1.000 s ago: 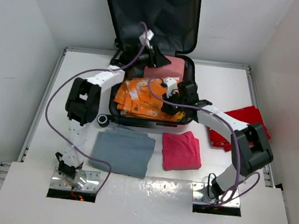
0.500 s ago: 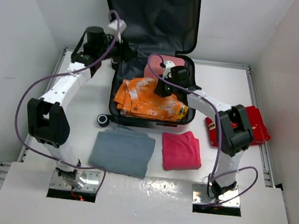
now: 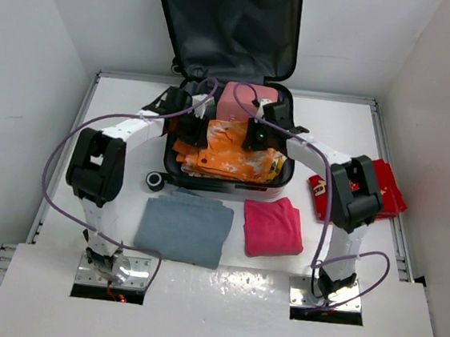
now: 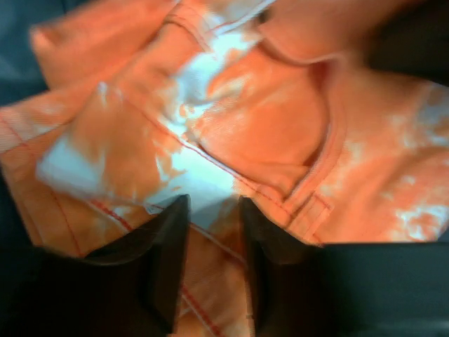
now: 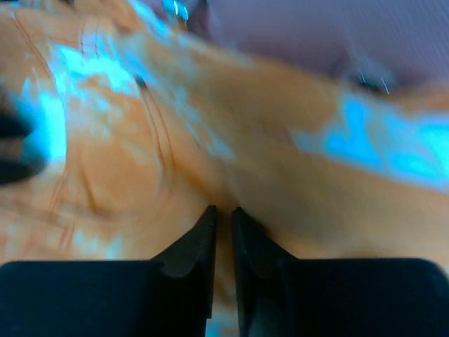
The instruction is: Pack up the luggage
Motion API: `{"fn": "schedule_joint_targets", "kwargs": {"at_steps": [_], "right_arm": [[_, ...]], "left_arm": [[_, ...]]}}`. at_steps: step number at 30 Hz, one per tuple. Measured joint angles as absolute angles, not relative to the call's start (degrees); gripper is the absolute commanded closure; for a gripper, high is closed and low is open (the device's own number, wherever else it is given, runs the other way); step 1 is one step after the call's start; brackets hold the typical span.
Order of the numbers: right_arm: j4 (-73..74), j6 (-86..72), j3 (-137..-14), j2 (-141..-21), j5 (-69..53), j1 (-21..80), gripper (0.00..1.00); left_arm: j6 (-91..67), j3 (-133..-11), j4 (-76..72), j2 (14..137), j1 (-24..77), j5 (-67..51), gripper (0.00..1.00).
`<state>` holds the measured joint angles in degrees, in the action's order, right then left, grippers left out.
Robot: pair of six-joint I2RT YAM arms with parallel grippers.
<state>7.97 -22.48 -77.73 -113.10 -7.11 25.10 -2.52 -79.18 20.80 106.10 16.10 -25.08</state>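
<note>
The luggage [image 3: 232,24] lies open at the back of the table, its lid leaning up against the wall. An orange tie-dye garment [image 3: 226,159] lies rumpled in its base, with a boxy pink case [image 3: 238,99] behind it. My left gripper [image 3: 203,127] is over the garment's left part. In the left wrist view [image 4: 210,203] its jaws stand narrowly apart with a fold of orange cloth [image 4: 231,119] between them. My right gripper [image 3: 251,135] is on the garment's upper right. In the right wrist view [image 5: 224,210] its jaws are nearly closed, pinching orange cloth [image 5: 175,140].
A folded grey cloth [image 3: 185,227] and a folded magenta cloth [image 3: 273,226] lie on the table in front of the luggage. A red cloth [image 3: 384,184] lies at the right, partly behind my right arm. A suitcase wheel [image 3: 154,180] sticks out at the front left.
My left arm swung out to the luggage's left side, then came back in over the orange garment. My right gripper moved back with the garment, which is now bunched.
</note>
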Motion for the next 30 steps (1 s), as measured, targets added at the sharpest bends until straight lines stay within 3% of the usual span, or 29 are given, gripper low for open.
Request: {"fn": "schedule_joint_targets", "kwargs": {"at_steps": [4, 7, 11, 13, 17, 18, 23, 30], "right_arm": [[13.7, -21.3, -74.6, -106.4, -10.2, 22.6, 0.66], [19.2, -19.9, -74.8, -100.6, -10.4, 20.0, 0.6], [27.1, -17.5, -76.2, -91.0, -3.4, 16.4, 0.57], [29.6, -16.1, -74.4, -85.8, 2.1, 14.7, 0.5], [36.6, -15.4, -66.8, -79.8, 10.2, 12.3, 0.4], [37.5, -15.5, -64.7, -79.8, 11.4, 12.1, 0.37], [41.3, -16.2, -52.8, -82.1, 15.5, 11.8, 0.27], [36.0, -14.5, -51.1, -87.7, 21.1, 10.6, 0.17]], "left_arm": [[-3.3, -79.5, 21.1, 109.3, 16.1, -24.1, 0.42], [-4.1, -81.3, 21.2, 109.5, 16.2, -23.1, 0.41], [-6.6, -82.0, 19.3, 108.6, 16.1, -19.7, 0.36], [-8.0, -82.2, 19.0, 107.3, 16.1, -16.7, 0.34], [-9.9, -84.2, 18.1, 104.0, 15.7, -9.9, 0.17], [-10.4, -84.7, 17.6, 103.1, 15.5, -8.3, 0.08], [-10.5, -87.2, 17.0, 100.6, 13.7, -2.5, 0.06], [-9.2, -87.4, 17.9, 100.2, 11.5, 0.7, 0.06]]}}
